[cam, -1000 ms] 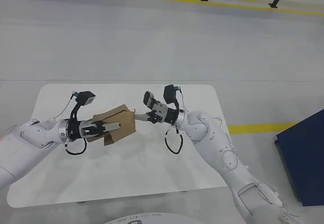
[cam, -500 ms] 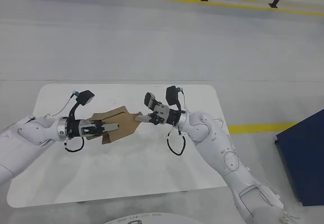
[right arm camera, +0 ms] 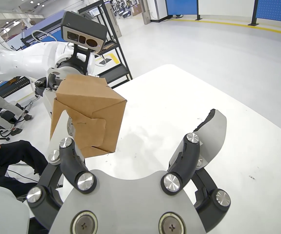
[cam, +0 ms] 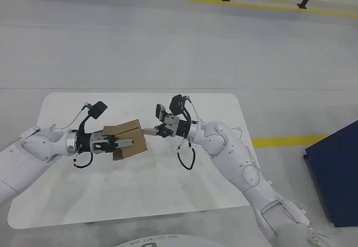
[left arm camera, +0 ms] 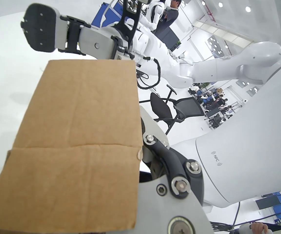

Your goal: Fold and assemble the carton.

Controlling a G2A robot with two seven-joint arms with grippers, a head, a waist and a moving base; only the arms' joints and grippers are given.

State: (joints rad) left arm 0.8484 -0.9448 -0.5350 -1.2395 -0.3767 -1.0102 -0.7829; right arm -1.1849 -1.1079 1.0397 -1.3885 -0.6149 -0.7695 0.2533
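The left gripper (cam: 122,142) is clamping one wall of the carton (cam: 127,129), holding it over the table (cam: 166,185). The right gripper (cam: 154,121) is standing wide open, grasping nothing, one finger (right arm camera: 59,125) at the carton's flapped end.

Carton (cam: 128,133): plain brown cardboard. Table (cam: 135,197): plain white. Left gripper (cam: 124,142), right gripper (right arm camera: 135,122): silver-grey metal, black links, black pads. Floor (cam: 228,49): pale grey. Floor stripe (cam: 271,142): yellow. Panel (cam: 349,167): dark blue.
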